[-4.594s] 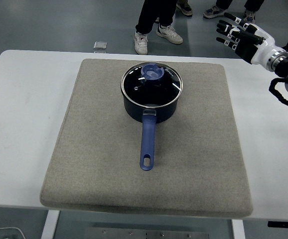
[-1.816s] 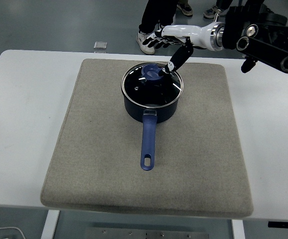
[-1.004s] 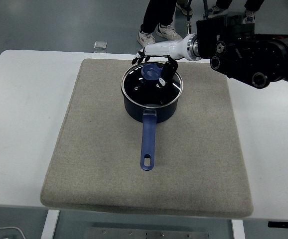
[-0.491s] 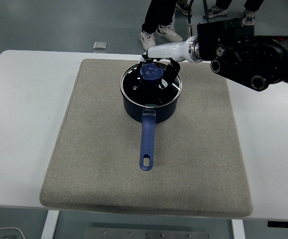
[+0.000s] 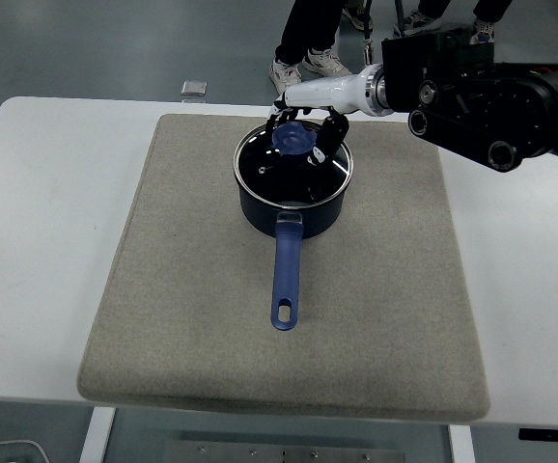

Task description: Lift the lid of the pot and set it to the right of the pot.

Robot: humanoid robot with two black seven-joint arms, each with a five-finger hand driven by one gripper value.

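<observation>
Ample bare mat [image 5: 395, 260] right of pot [image 5: 292, 201].

Right arm [image 5: 482, 92] reaching in from the right edge toward the far middle, white wrist extended leftward, right hand [image 5: 305, 121] turned palm down, dark fingers [image 5: 334, 130] curled downward in a claw; left arm unseen.

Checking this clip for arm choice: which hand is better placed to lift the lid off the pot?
The right. The right hand is over the lid, fingers curled around its blue knob. No left arm shows, and the mat right of the pot is bare.
</observation>
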